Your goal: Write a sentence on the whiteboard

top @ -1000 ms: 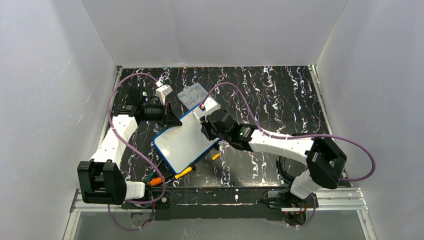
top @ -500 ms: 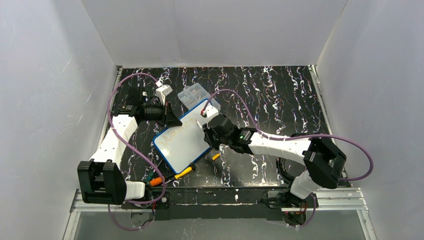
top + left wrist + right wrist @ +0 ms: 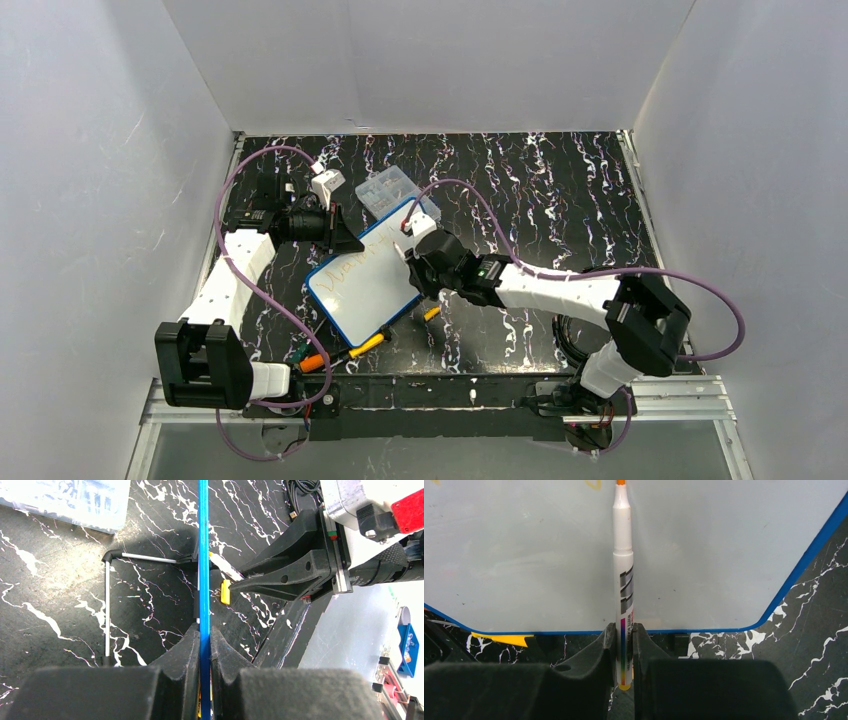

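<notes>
The whiteboard (image 3: 372, 290), white with a blue rim, lies tilted at the table's middle left. One line of orange-yellow sentence (image 3: 352, 268) runs near its upper left edge. My left gripper (image 3: 347, 240) is shut on the board's far left rim, which the left wrist view shows edge-on as a blue strip (image 3: 203, 555) between the fingers (image 3: 182, 650). My right gripper (image 3: 413, 268) is shut on a white marker (image 3: 622, 570). The marker's orange tip (image 3: 621, 482) points at the board face (image 3: 724, 545), at the right end of the lettering.
A clear compartment box (image 3: 388, 189) lies behind the board. Hand tools with yellow, orange and green handles (image 3: 311, 361) and a yellow cap (image 3: 432, 313) lie near the board's front edge. A black cable coil (image 3: 568, 338) sits by the right base.
My right gripper with the marker has moved a little nearer along the board's right side and is still moving slowly. The left gripper and the board have not moved.
</notes>
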